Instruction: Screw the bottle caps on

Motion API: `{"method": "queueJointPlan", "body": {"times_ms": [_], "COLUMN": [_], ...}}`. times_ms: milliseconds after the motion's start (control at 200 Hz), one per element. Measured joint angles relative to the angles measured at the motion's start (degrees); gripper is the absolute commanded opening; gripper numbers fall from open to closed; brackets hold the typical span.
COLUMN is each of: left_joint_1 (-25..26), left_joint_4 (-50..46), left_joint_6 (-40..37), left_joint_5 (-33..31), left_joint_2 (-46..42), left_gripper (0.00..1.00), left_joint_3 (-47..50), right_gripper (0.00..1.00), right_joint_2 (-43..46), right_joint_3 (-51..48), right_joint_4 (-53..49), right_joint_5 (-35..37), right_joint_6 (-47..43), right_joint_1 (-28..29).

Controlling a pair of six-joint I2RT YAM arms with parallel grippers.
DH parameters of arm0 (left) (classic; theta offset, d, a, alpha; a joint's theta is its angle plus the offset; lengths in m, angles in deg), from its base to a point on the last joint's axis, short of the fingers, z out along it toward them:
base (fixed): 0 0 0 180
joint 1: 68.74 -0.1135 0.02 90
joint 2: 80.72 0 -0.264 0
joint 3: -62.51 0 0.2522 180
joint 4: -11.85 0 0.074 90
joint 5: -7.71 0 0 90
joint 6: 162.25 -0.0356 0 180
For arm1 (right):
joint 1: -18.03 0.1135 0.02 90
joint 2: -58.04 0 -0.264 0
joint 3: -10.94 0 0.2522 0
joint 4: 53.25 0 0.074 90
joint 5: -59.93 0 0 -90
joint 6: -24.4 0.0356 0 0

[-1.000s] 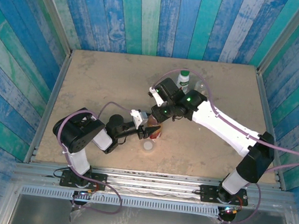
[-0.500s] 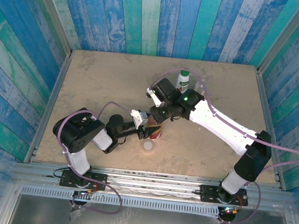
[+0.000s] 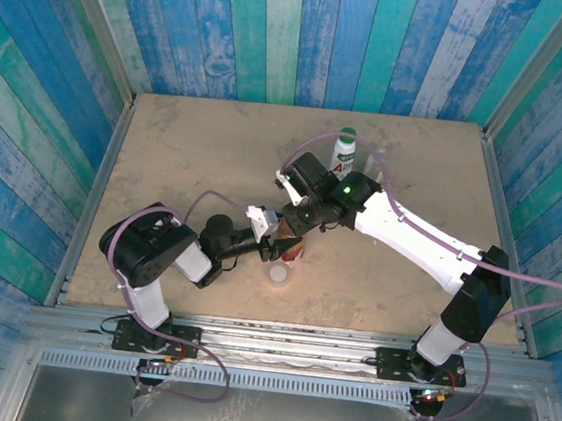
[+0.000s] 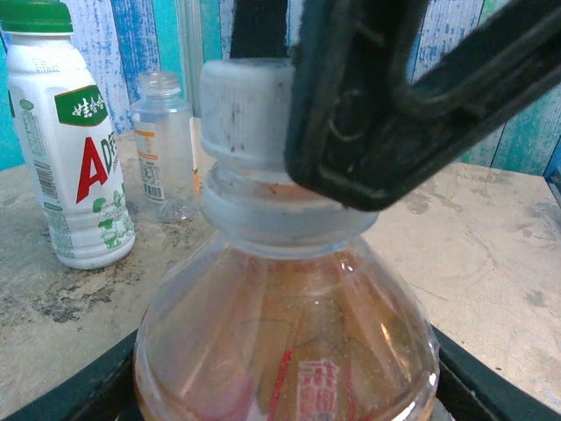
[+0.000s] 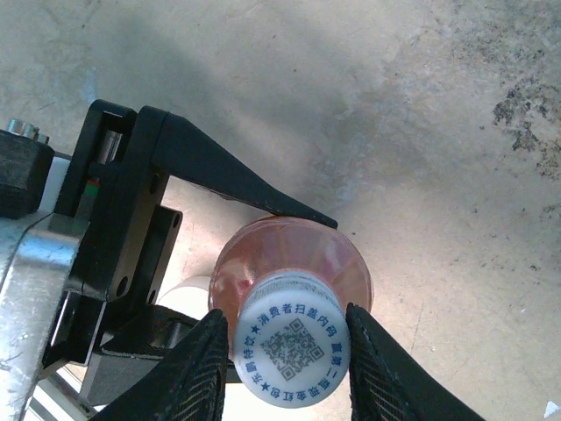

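Observation:
The amber bottle (image 3: pixel 291 249) with a red label stands upright at the table's middle, and my left gripper (image 3: pixel 279 246) is shut on its body (image 4: pixel 289 351). The pale grey cap (image 5: pixel 292 349), printed with a blue code, sits on its neck (image 4: pixel 245 114). My right gripper (image 5: pixel 292 351) is above it, its ribbed fingers (image 5: pixel 206 368) pressed on both sides of the cap. The white bottle (image 4: pixel 74 158) stands at the back with the dark green cap (image 4: pixel 35 15) on it. Beside it is the short clear bottle (image 4: pixel 162 145), its mouth bare. A small white cap (image 3: pixel 277 274) lies by the amber bottle.
Blue and green plank walls (image 3: pixel 280 29) close in the tan table (image 3: pixel 187 150) on three sides. The right arm (image 3: pixel 409 234) stretches diagonally from the near right corner. The white and clear bottles (image 3: pixel 345 152) stand close behind the right wrist.
The right gripper has edged slightly nearer and down onto the grey cap. The left gripper and the amber bottle have stayed in place.

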Motion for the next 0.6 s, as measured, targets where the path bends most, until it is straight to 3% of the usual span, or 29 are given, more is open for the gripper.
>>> {"method": "queueJointPlan", "body": {"times_ms": [75, 195, 291, 466, 601], "left_joint_1": [0.0, 0.0, 0.0, 0.0, 0.0], "left_joint_4": [-0.2, -0.3, -0.3, -0.3, -0.3], "left_joint_6": [0.0, 0.0, 0.0, 0.0, 0.0], "left_joint_5": [0.0, 0.0, 0.0, 0.0, 0.0], "left_joint_2": [-0.1, -0.1, -0.1, -0.1, -0.1], "left_gripper": [0.61, 0.61, 0.61, 0.61, 0.61], "left_joint_3": [0.0, 0.0, 0.0, 0.0, 0.0], "right_gripper": [0.42, 0.57, 0.61, 0.64, 0.56], "right_joint_2": [0.0, 0.0, 0.1, 1.0, 2.1], "right_joint_3": [0.0, 0.0, 0.0, 0.1, 0.3], "right_joint_4": [0.0, -0.1, -0.1, -0.2, 0.1], "right_joint_5": [0.0, 0.0, 0.0, 0.0, 0.0], "right_joint_6": [0.0, 0.2, 0.3, 0.7, 1.5], "right_joint_1": [0.0, 0.0, 0.0, 0.0, -0.1]}}
